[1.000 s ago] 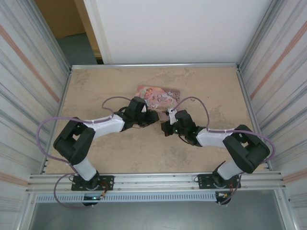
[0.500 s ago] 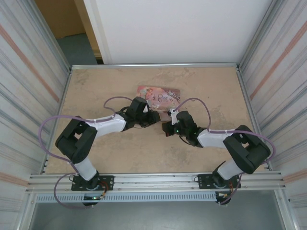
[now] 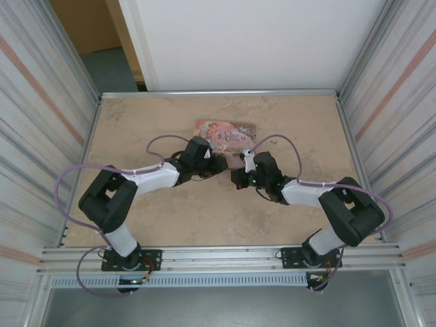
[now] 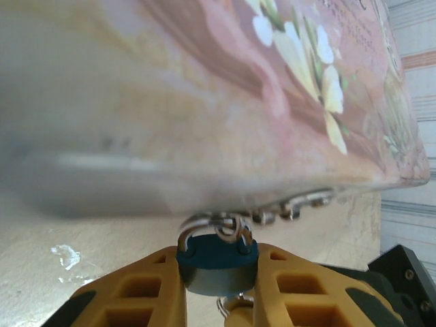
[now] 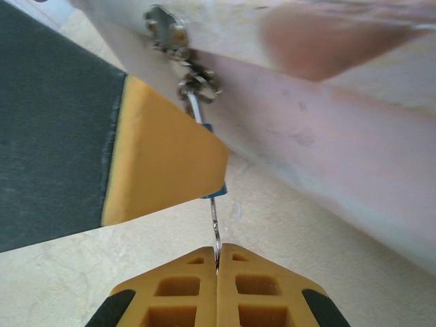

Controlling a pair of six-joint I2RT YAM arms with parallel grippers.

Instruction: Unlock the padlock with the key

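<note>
Presently left tool [image 4: 218,281] clamps padlock [image 4: 218,262] at closed tin [image 4: 204,102]; right tool [image 5: 217,262] pinches key [image 5: 214,225].

One padlock [image 4: 216,262] and one key [image 5: 215,225] were in view. One pink decorated tin [image 3: 226,133] lay on the one tabletop [image 3: 170,218]. There were two arms, the left arm [image 3: 153,178] and the right arm [image 3: 306,194]. There were two end effectors, the left end effector [image 4: 218,276] and the right end effector [image 5: 217,255], each with two yellow fingers [image 4: 153,289].

Bright, even light with faint shadows; wrist views blur the close pink tin [image 4: 204,102].
</note>
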